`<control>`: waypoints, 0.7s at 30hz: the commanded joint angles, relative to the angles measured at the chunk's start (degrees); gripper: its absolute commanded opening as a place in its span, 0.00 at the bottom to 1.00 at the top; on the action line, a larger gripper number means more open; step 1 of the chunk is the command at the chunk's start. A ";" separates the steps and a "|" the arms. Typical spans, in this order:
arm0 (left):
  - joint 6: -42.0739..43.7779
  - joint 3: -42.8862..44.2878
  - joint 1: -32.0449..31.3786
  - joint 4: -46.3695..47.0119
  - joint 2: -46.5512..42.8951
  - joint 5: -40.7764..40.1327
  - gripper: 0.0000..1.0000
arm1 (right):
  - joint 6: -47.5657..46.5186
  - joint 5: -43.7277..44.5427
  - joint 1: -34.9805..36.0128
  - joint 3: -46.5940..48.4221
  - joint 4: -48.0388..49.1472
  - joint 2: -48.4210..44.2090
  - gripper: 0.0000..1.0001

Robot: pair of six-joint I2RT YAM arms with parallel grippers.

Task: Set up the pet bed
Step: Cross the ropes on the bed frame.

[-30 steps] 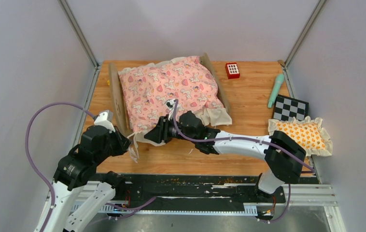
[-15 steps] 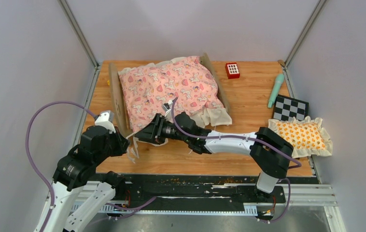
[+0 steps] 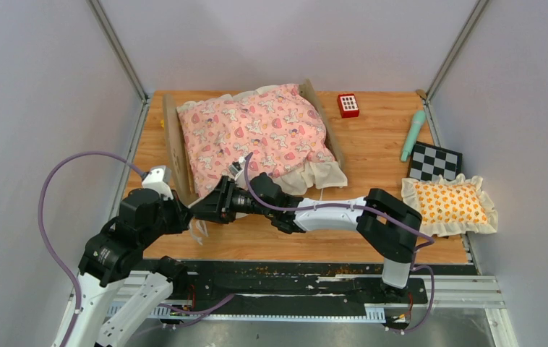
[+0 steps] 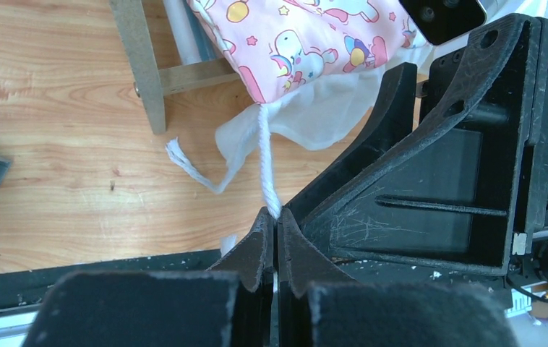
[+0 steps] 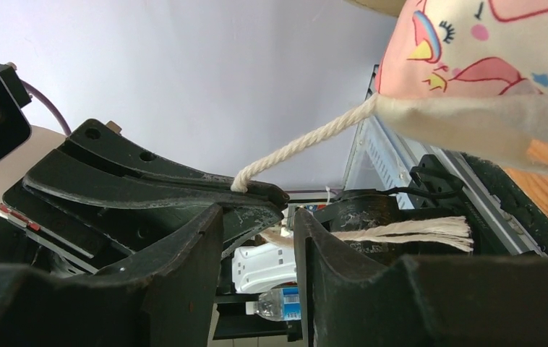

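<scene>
The pet bed (image 3: 172, 148) stands at the table's back left, its pink unicorn quilt (image 3: 257, 134) heaped over the light-wood frame. A white cord (image 4: 264, 166) runs down from the quilt's near ruffled corner (image 4: 300, 43). My left gripper (image 4: 277, 220) is shut on that cord just off the bed's front left leg (image 4: 144, 72). My right gripper (image 5: 257, 224) is open, its jaws right beside the left fingertips (image 5: 148, 181), and a bit of the cord shows between them. The cord (image 5: 300, 144) slants taut above it, and a frayed cord end (image 5: 408, 233) hangs to its right. In the top view both grippers (image 3: 186, 212) (image 3: 200, 210) meet at the bed's near corner.
A frilled orange-patterned pillow (image 3: 450, 202) lies at the right edge, with a checkerboard card (image 3: 434, 162) behind it. A teal tube (image 3: 413, 134) and a red button block (image 3: 348, 105) sit at the back right. The table's black front rail runs just below the grippers.
My right arm has swung left along the bed's near side until its gripper reached the left gripper, and its jaws have opened slightly. The left gripper has stayed shut on the cord.
</scene>
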 commanded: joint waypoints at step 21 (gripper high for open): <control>0.75 -0.07 0.16 -0.17 -2.27 1.00 0.00 | 5.39 5.99 -0.19 0.34 4.82 2.09 0.40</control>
